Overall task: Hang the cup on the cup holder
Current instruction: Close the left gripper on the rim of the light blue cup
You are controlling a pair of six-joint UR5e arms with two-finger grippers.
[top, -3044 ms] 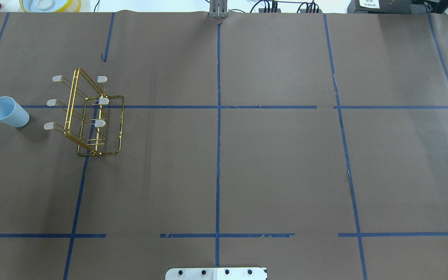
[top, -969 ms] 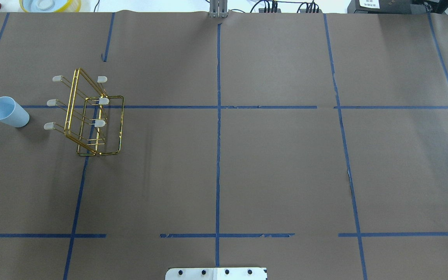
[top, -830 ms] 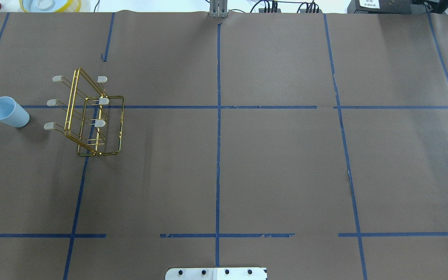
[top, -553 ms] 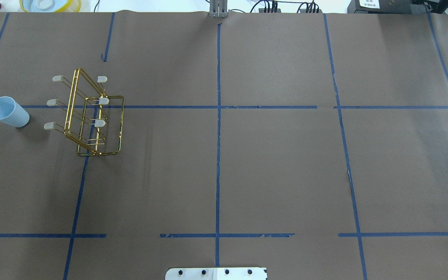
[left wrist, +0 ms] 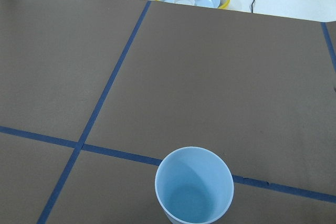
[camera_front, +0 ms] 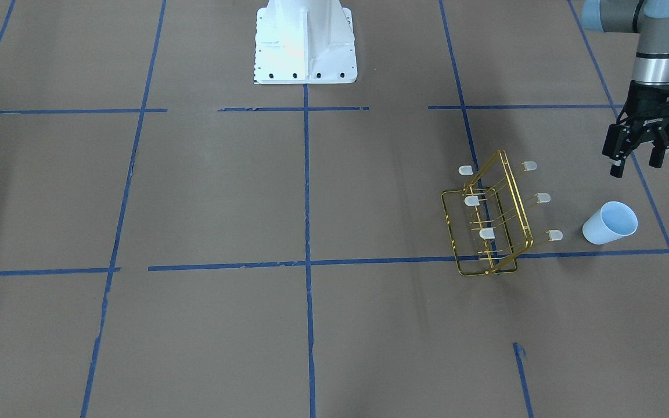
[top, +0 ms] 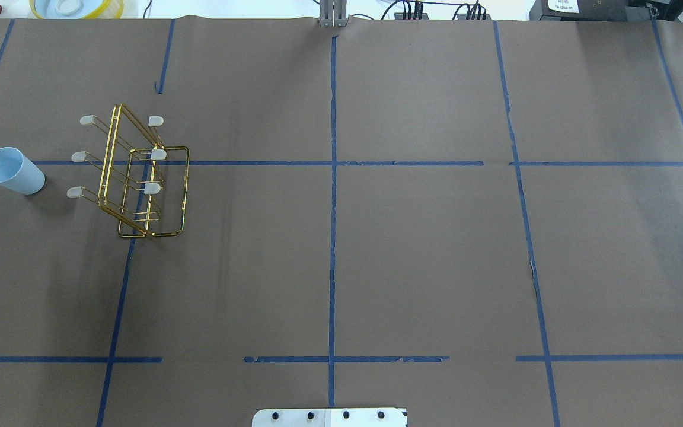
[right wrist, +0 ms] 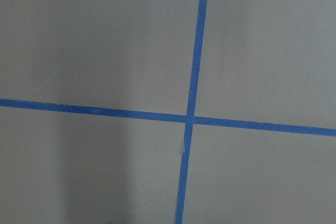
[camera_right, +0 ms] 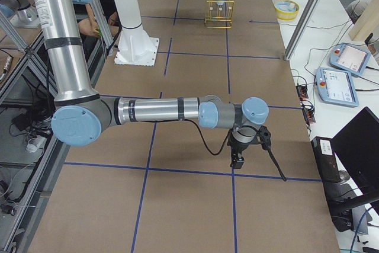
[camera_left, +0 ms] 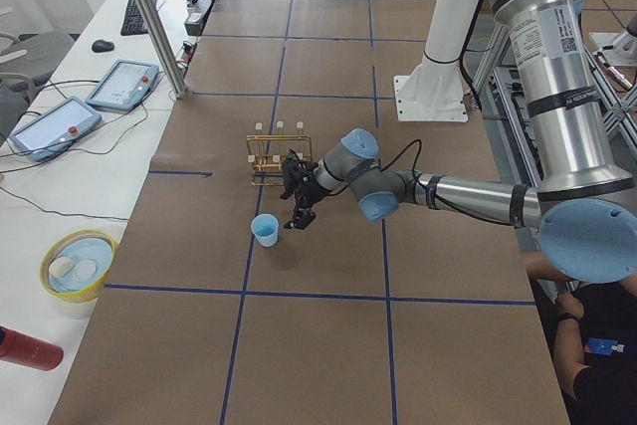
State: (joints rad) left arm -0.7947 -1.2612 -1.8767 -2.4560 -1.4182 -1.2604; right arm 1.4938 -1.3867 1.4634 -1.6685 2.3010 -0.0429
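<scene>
While the left arm [camera_left: 468, 196] reaches out low over the table [camera_front: 207, 191], I see the left gripper [camera_front: 636, 165] pointing down, fingers spread, empty, near the cup [camera_front: 610, 223] w/o touching. Right gripper [camera_right: 237, 159]: open, empty. Cup holder [camera_front: 488, 220] stands upright, prongs out both sides. Cup is upright beside it, mouth up, long axis vertical.

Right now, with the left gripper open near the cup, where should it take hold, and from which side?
Probably the wall at the rim, from above: one finger inside, one outside. The cup stands upright, mouth open upward, with no handle, and the open left gripper hangs close by, higher than the rim.
</scene>
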